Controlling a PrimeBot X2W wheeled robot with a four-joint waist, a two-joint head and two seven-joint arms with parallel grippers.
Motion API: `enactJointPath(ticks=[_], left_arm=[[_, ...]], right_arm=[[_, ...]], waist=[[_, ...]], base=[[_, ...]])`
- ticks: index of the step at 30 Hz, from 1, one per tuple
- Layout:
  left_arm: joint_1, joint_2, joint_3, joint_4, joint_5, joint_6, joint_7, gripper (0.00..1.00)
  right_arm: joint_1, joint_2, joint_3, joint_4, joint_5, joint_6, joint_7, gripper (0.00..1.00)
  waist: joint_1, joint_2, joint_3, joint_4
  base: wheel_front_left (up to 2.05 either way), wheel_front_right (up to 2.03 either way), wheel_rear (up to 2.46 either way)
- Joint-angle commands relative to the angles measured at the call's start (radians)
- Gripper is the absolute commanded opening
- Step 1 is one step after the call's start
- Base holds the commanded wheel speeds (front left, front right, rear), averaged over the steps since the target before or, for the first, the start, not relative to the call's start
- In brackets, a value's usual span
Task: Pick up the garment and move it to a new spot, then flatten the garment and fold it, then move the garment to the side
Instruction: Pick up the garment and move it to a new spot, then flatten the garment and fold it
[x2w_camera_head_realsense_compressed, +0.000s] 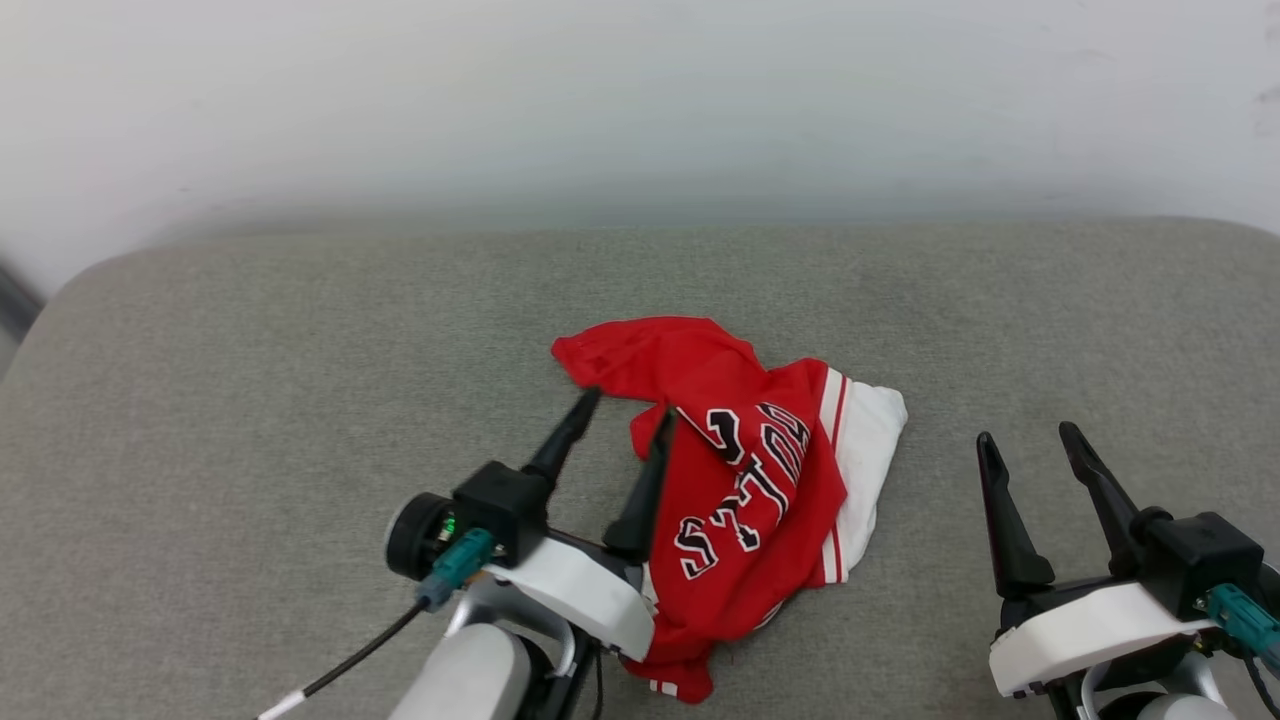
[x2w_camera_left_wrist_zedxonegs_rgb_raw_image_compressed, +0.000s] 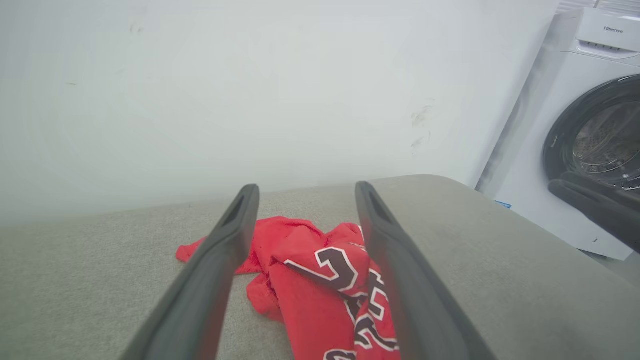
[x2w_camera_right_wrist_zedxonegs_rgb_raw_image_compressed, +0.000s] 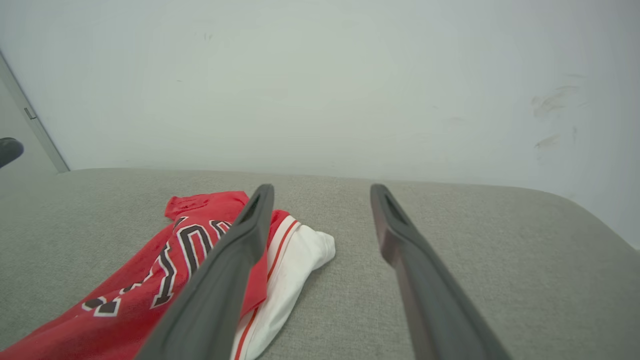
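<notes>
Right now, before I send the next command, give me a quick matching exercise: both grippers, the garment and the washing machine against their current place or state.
Column A: 1 left gripper; 2 right gripper; 3 garment; 4 washing machine.
Column B: a crumpled on the grey cushion; b white, beyond the cushion's edge; c open, over bare cushion, apart from the garment; d open, fingers at the garment's edge.
Pairs: 1-d, 2-c, 3-a, 4-b.

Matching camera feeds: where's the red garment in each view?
Head view: garment centre, crumpled, by the left tool.
Left wrist view: garment lower centre, between that tool's fingers.
Right wrist view: garment lower left, partly behind one finger of the right tool.
Shared landmark: grey padded surface meeting the white wall.
</notes>
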Motion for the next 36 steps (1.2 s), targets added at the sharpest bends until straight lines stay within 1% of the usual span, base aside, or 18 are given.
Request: enactJointPath(ticks=[1,3,4,9,14,18,31,34,36], left_arm=[[-0.012,0.010,0.026,-0.015,-0.004,0.019,-0.013,1.00],[-0.008,0.024,0.059,-0.025,-0.008,0.042,-0.024,1.00],[-0.008,0.024,0.059,-0.025,-0.008,0.042,-0.024,1.00],[0.039,0.074,0.151,-0.028,-0.021,0.101,-0.046,1.00],[0.109,0.127,0.197,-0.017,-0.023,0.129,-0.049,1.00],[0.157,0.144,0.192,-0.020,-0.022,0.135,-0.042,1.00],[0.193,0.135,0.179,-0.032,-0.042,0.144,-0.033,1.00],[0.193,0.135,0.178,-0.035,-0.046,0.145,-0.033,1.00],[0.190,0.135,0.176,-0.037,-0.048,0.147,-0.033,1.00]], right_arm=[[0.010,0.001,-0.006,-0.001,0.004,0.000,-0.001,1.00],[0.015,0.001,-0.010,-0.002,0.006,0.000,0.001,1.00],[0.015,0.001,-0.010,-0.002,0.006,0.000,0.001,1.00],[0.032,0.001,-0.017,-0.001,0.007,0.000,0.005,1.00],[0.062,0.001,-0.018,0.005,0.009,0.000,0.012,1.00],[0.089,0.001,-0.025,0.000,0.013,0.000,0.019,1.00],[0.115,0.001,-0.026,-0.012,0.018,0.000,0.036,1.00],[0.116,0.001,-0.045,0.000,0.027,0.000,0.049,1.00],[0.108,0.001,-0.082,0.022,0.055,-0.001,0.083,1.00]], waist=[[0.0000,0.0000,-0.010,0.017],[0.0000,0.0000,-0.016,0.025],[0.0000,0.0000,-0.016,0.025],[0.0000,0.0000,-0.038,0.040],[0.0000,0.0000,-0.069,0.039],[0.0000,0.0000,-0.084,0.032],[0.0000,0.0000,-0.096,0.017],[0.0000,0.0000,-0.093,0.016],[0.0000,0.0000,-0.089,0.017]], base=[[0.00,0.00,0.00],[0.00,0.00,0.00],[0.00,0.00,0.00],[0.00,0.00,0.00],[0.00,0.00,0.00],[0.00,0.00,0.00],[0.00,0.00,0.00],[0.00,0.00,0.00],[0.00,0.00,0.00]])
